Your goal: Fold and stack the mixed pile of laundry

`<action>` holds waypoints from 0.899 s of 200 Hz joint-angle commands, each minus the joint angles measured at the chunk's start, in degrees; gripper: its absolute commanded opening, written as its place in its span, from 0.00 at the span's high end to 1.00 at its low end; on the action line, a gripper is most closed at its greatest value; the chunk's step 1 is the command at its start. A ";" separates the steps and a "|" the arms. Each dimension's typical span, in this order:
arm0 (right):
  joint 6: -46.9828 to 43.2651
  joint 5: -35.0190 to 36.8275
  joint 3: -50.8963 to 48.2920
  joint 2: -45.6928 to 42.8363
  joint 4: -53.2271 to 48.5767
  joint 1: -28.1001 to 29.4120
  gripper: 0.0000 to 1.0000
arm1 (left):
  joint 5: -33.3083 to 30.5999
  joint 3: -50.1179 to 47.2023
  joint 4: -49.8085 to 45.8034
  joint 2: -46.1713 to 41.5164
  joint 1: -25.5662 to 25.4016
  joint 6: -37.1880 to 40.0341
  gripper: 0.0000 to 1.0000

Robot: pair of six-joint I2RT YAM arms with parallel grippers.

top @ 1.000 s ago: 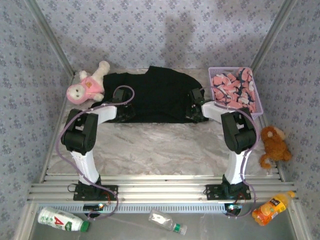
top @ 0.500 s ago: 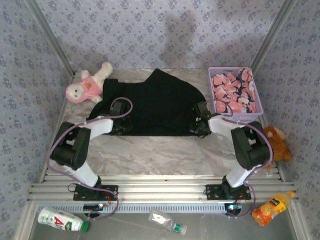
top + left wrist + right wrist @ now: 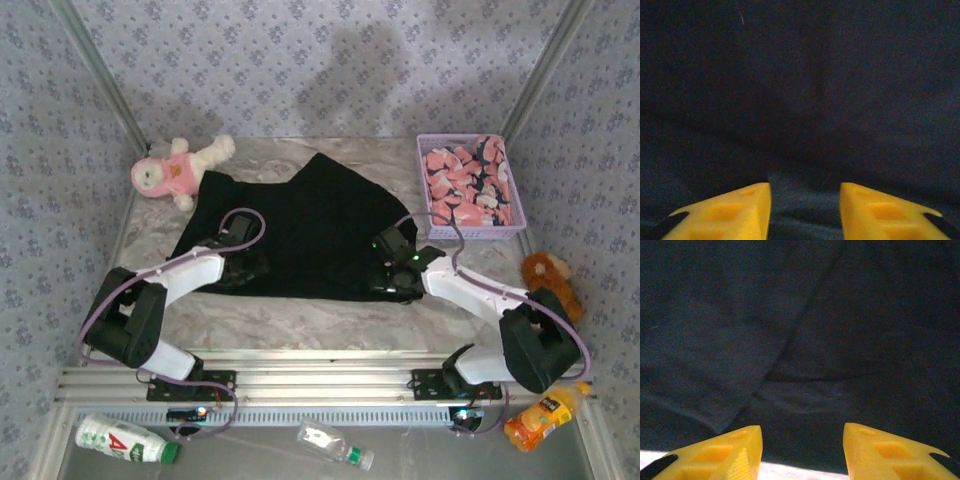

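A black T-shirt (image 3: 305,225) lies spread flat across the middle of the table. My left gripper (image 3: 247,270) sits low on its near left edge, and my right gripper (image 3: 390,280) on its near right edge. In the left wrist view the yellow fingers (image 3: 747,205) of the left gripper (image 3: 805,189) stand apart over dark cloth (image 3: 800,100), gripping nothing. In the right wrist view the right gripper (image 3: 802,430) is open too, above the shirt's hem (image 3: 805,405) and a strip of pale table (image 3: 800,472). The pink printed garment (image 3: 468,182) lies bunched in the basket.
A lavender mesh basket (image 3: 425,190) stands at the back right. A pink-and-white plush toy (image 3: 172,172) lies at the back left, a brown plush (image 3: 548,275) at the right edge. Two bottles (image 3: 120,438) (image 3: 335,445) and an orange juice bottle (image 3: 540,415) lie beyond the near rail.
Both arms have drawn back toward the near edge, dragging the black T-shirt with them. Both grippers have gone from shut to open and let go of the cloth.
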 commanded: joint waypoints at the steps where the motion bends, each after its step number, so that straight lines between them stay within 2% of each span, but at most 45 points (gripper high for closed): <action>1: 0.03 2.99 1.15 1.29 -0.63 4.47 0.51 | -3.47 3.80 1.67 0.71 0.92 -0.14 0.44; 31: -0.33 4.55 2.34 5.05 2.61 9.68 0.51 | -1.25 6.19 3.76 2.83 3.84 -1.26 0.24; 53: -3.48 5.65 4.76 8.95 4.26 11.79 0.50 | -0.17 6.29 4.58 2.69 6.02 -1.68 0.18; 91: -3.33 10.11 10.48 17.23 0.36 12.60 0.54 | 0.57 4.27 4.55 0.74 7.79 -0.90 0.18; 116: -3.86 11.69 12.75 19.49 -1.52 12.56 0.64 | 0.58 2.44 4.27 0.06 7.80 -0.41 0.18; 160: -5.59 13.78 14.97 18.59 -2.67 12.52 0.99 | 0.63 -0.90 4.62 1.67 7.80 -0.24 0.18; 180: -8.21 14.73 16.68 17.97 -1.92 12.03 1.00 | 0.54 -1.92 4.61 3.22 7.80 0.23 0.18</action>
